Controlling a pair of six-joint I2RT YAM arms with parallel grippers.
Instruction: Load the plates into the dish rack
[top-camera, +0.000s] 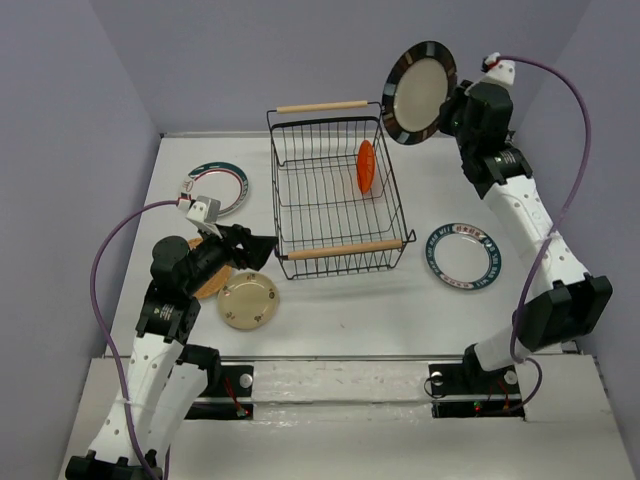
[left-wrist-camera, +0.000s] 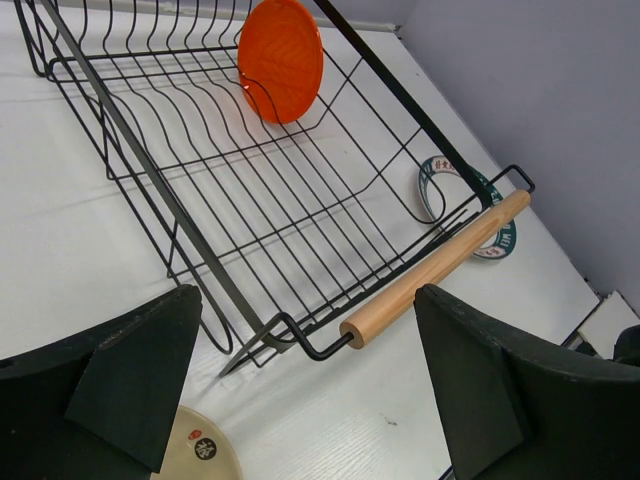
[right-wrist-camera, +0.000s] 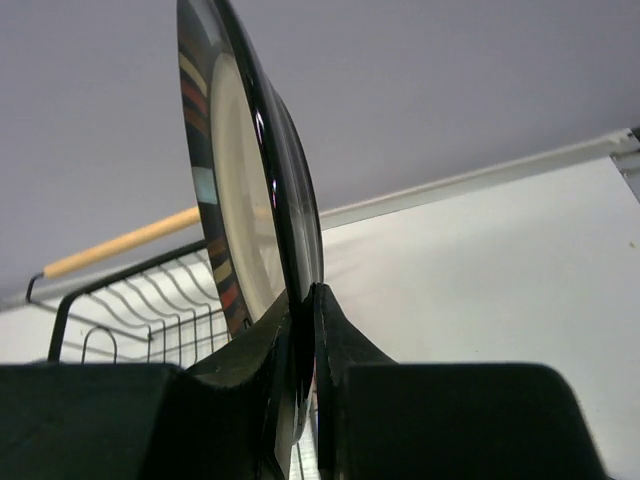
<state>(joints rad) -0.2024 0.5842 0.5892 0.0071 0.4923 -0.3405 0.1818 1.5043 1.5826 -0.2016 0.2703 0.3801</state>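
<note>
The dish rack (top-camera: 335, 190) sits mid-table with its long axis running away from the arms. One wooden handle (top-camera: 345, 249) lies across the near short end and another across the far end. Purple walls (top-camera: 70, 150) close in the table (top-camera: 330, 320) on the left, far and right sides.

Six plates show. The orange plate (top-camera: 366, 165) stands on edge against the rack's right side, and the rest of the wire floor is open. A teal-rimmed plate (top-camera: 215, 188) lies flat, well apart on the rack's left, and a second teal-rimmed plate (top-camera: 463, 255) lies near its right side. The cream plate (top-camera: 248, 300) lies flat just off the rack's near-left corner. Beside it, the tan-brown plate (top-camera: 214, 284) is mostly hidden under the left arm.

The right gripper (right-wrist-camera: 303, 310) is clamped on the rim of the black-rimmed plate (top-camera: 420, 92). It holds the plate on edge in the air beside the rack's far-right corner, face turned toward the arms. The left gripper (left-wrist-camera: 308, 330) hangs with its jaws spread wide and grips nothing, well above the table by the rack's near-left corner and pointing at the near handle.
</note>
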